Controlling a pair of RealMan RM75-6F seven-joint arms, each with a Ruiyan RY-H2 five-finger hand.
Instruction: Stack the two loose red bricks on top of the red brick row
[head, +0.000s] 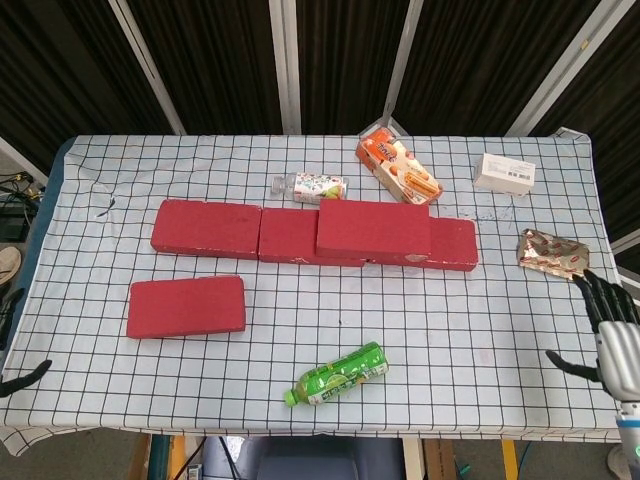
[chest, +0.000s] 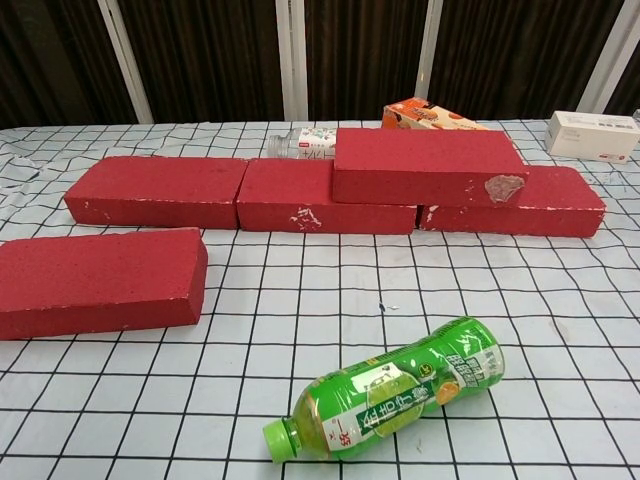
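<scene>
backdrop: dark pleated curtain (head: 210, 65) behind my table; pale metal struts (head: 285, 60) crossing it
table: white cloth w/ black grid (head: 480, 330); blue edge at left
floor: cables far left

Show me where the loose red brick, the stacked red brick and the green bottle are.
loose red brick (head: 186, 306), head view, top face.
stacked red brick (head: 373, 230), head view, top face.
green bottle (chest: 400, 395), chest view, label.

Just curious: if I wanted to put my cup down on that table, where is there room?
Bare checkered cloth lies right of the green plastic bottle, below the red brick row. The back edge is crowded with an orange snack box.
</scene>
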